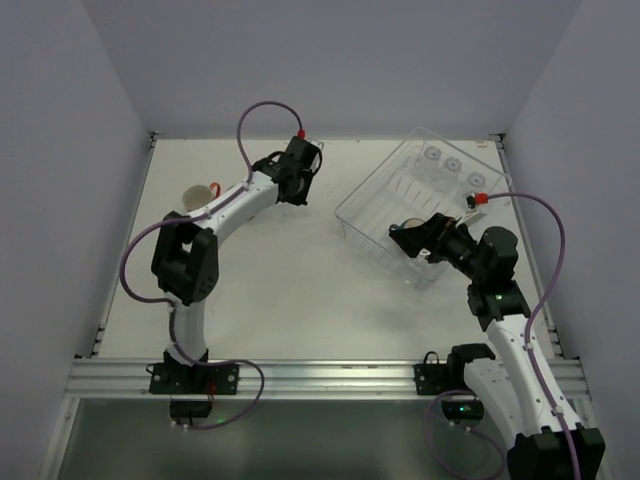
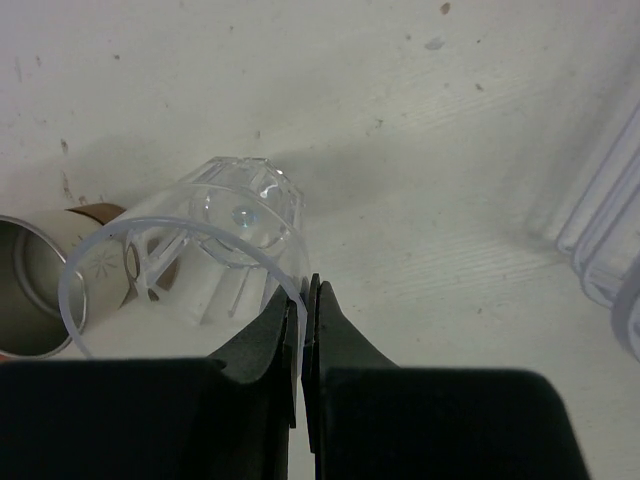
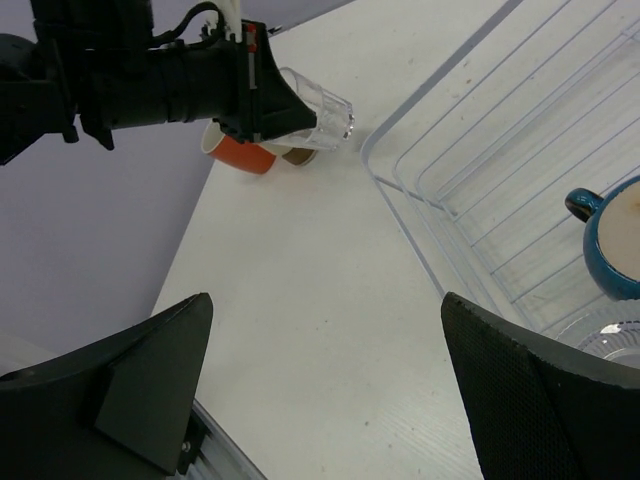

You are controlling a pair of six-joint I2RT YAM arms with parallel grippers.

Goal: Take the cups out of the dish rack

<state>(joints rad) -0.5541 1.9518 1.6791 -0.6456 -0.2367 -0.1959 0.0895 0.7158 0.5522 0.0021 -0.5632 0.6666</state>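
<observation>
while the left arm (image 1: 230,205) is stretched far out across the white table (image 1: 290,290), bent at the elbow and reaching toward the back wall, the left pincer (image 2: 305,290) points out over the table top. its two black fingers (image 2: 265,340) are almost together, with only the thin rim of a clear tumbler (image 2: 225,250) pinched between them. the tumbler is tipped on its side, its open mouth toward the wrist camera and its thick bottom pointing away. i cannot tell if it touches the table. just beside it, out of the rack, is an orange-red mug (image 3: 238,155).

the right arm (image 1: 500,300) is folded up on its own side, and the right pincer (image 3: 325,400) hangs over the near edge of the dish rack (image 1: 375,195). its fingers are spread wide apart and hold nothing. the rack is see-through and sits at a slant on the right side of the table. inside it, close to the right pincer, is a blue cup (image 3: 610,250). three clear tumblers (image 1: 452,163) stand along the far side of the rack.
</observation>
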